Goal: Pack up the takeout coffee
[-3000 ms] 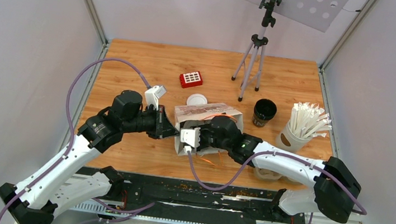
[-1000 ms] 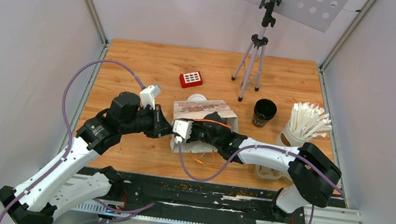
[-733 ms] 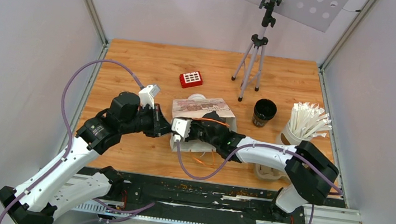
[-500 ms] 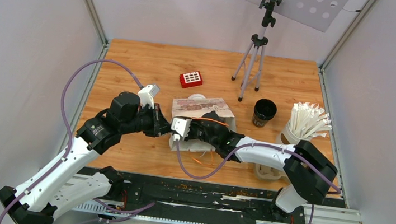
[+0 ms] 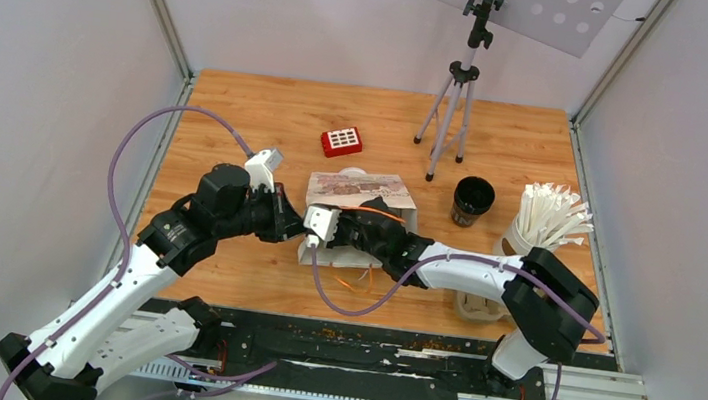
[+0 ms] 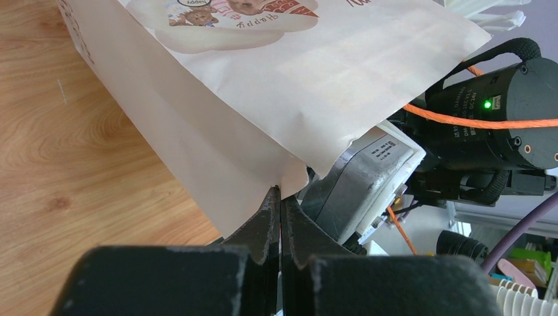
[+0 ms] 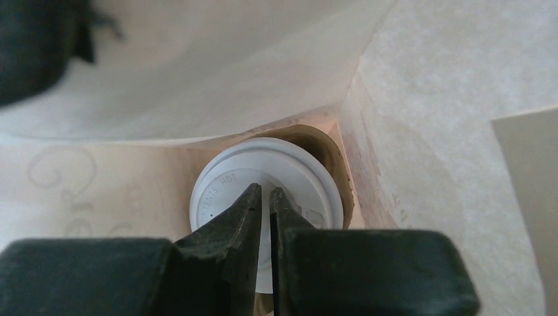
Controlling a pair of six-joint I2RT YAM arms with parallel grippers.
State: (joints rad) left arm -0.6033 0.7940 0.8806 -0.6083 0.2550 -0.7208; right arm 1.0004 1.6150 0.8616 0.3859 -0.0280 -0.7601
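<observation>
1. The left hand (image 6: 279, 197) is clenched tight on the edge of the cream paper bag with a cartoon print (image 6: 309, 72). It pinches a corner of the paper, and the bag's side runs away toward 11 o'clock over the wooden counter (image 6: 59, 164).
2. The right hand (image 7: 263, 195) is down inside that bag, with paper walls all around it. Its fingers are drawn almost together with just a sliver of gap between the tips, and nothing is gripped between them.
3. And there it is: the takeout coffee cup with a round white plastic lid (image 7: 299, 172) sits at the bottom of the bag, dead ahead of the right hand at 12 o'clock. In the wrist view the fingertips overlap the middle of the lid, but I cannot tell whether they touch it. Only the lid shows; the cup's body is hidden.
4. A brown moulded rim (image 7: 327, 146) hugs the lid at its 1 to 2 o'clock.
5. From above, the left hand is at the bag's 9 o'clock. A lidless black paper cup (image 5: 473, 200) stands apart at the bag's 3 o'clock. A white cup of paper-wrapped straws (image 5: 514, 246) is farther out the same way.
</observation>
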